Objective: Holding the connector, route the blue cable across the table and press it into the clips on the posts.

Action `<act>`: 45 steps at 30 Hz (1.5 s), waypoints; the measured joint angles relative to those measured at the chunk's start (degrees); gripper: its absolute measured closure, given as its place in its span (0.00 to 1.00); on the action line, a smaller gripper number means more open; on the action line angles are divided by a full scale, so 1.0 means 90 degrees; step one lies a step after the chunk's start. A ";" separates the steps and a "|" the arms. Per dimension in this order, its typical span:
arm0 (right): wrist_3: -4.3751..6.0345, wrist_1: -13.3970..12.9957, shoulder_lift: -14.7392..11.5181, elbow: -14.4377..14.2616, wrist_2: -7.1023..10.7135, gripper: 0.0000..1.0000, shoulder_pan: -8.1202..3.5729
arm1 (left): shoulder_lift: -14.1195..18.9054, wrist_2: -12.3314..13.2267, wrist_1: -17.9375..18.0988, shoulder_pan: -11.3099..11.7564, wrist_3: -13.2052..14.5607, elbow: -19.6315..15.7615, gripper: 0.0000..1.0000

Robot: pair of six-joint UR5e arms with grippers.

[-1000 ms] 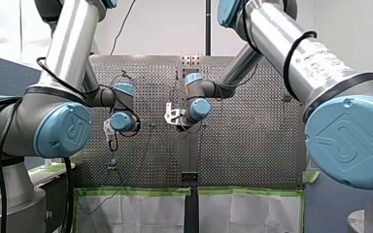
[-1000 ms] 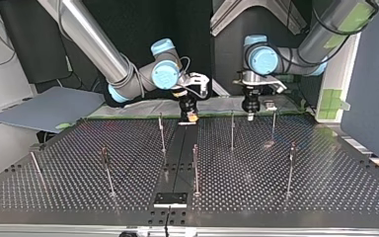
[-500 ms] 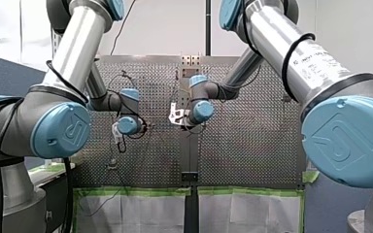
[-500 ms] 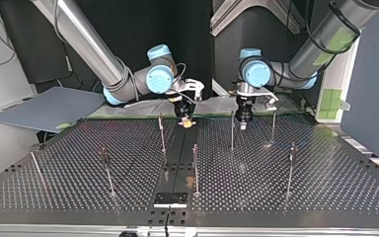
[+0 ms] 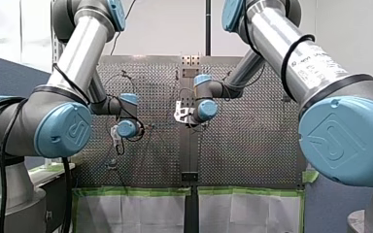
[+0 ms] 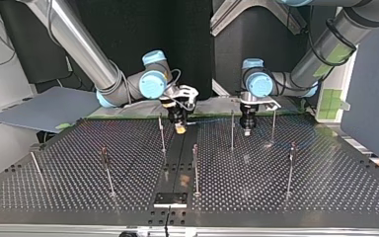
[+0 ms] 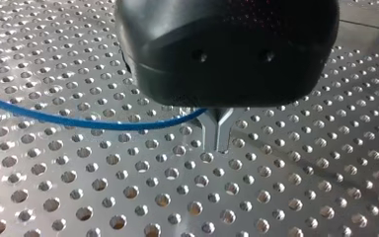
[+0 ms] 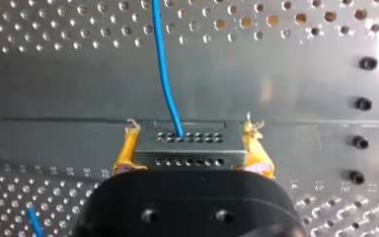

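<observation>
Connector [image 8: 187,154], grey block: pinched between yellow pads [image 8: 126,154] of my right gripper [image 8: 187,143], blue cable [image 8: 165,74] running out of it to my left gripper [image 7: 218,145], metal fingers [image 7: 218,131] pressed together on it; hazard: slack cable could snag the post [image 6: 162,133] just beside the connector, missing its clip.

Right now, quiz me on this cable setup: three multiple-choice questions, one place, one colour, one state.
1. Where is the connector? A lying loose; B between the pads of my right pincer; C hanging free.
2. What colour are those pads? A yellow; B white; C black.
3. How is my left pincer? A wide open; B out of view; C shut on the blue cable.
Answers: B, pads clamp it in the right wrist view; A, yellow shows either side of it; C, its fingers meet on the cable in the left wrist view.
</observation>
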State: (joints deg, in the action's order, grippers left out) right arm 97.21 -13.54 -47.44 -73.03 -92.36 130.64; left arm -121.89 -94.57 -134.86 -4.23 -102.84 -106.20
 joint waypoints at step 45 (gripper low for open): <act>-0.0045 0.0087 0.0004 -0.0092 0.0087 1.00 -0.0142 | 0.1174 -0.0376 -0.1694 -0.0242 0.0340 -0.0472 0.00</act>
State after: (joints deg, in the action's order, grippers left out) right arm 96.81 -12.76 -47.40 -73.86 -91.58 129.36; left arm -111.33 -97.95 -150.11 -6.41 -99.78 -110.46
